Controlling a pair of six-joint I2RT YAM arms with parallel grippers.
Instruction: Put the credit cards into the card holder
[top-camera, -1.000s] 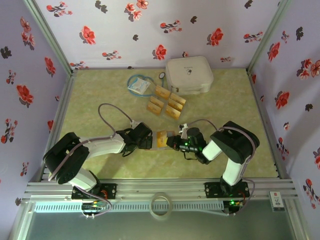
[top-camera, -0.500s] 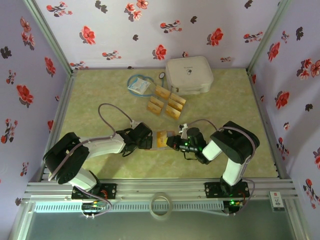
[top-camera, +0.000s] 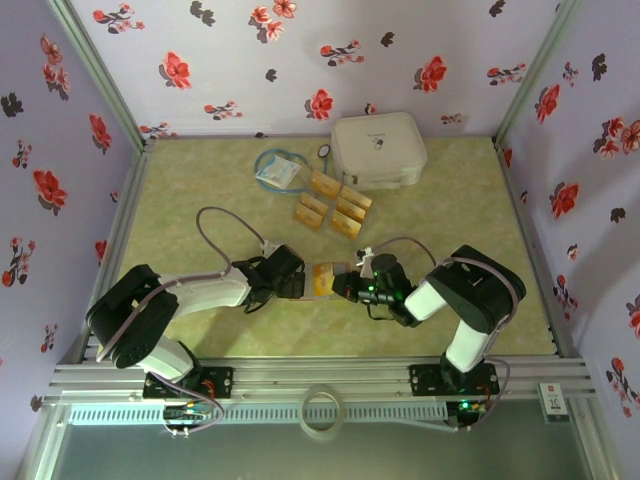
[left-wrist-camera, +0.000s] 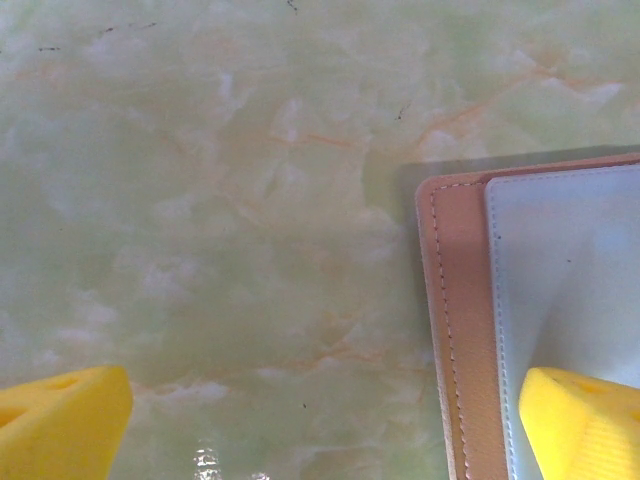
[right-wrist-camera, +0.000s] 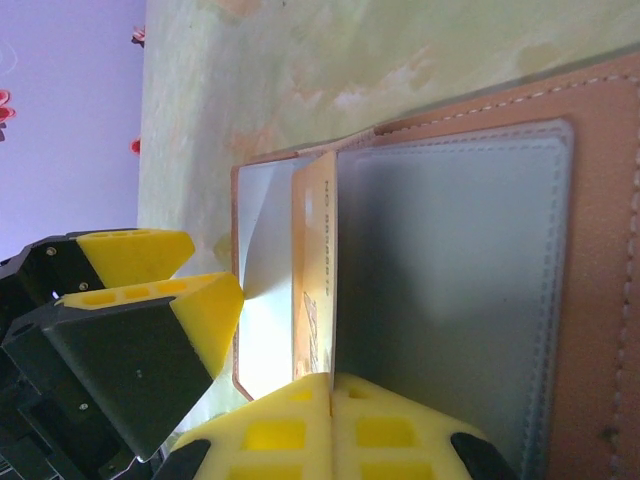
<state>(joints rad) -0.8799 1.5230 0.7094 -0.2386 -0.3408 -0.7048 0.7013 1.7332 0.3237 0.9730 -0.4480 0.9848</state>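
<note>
The card holder (top-camera: 322, 277) lies open, credit cards (top-camera: 335, 208) beyond.

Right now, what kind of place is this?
Probably a robot test booth: flowered walls box in a green marbled table, and two robot arms are bolted to a metal rail at its near edge.

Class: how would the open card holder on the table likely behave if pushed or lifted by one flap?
The card holder looks thin and stitched, so lifted by one flap it would probably bend at the fold. Flat on the smooth table, it would likely slide when pushed; one finger of the left gripper seems to pin it.
</note>
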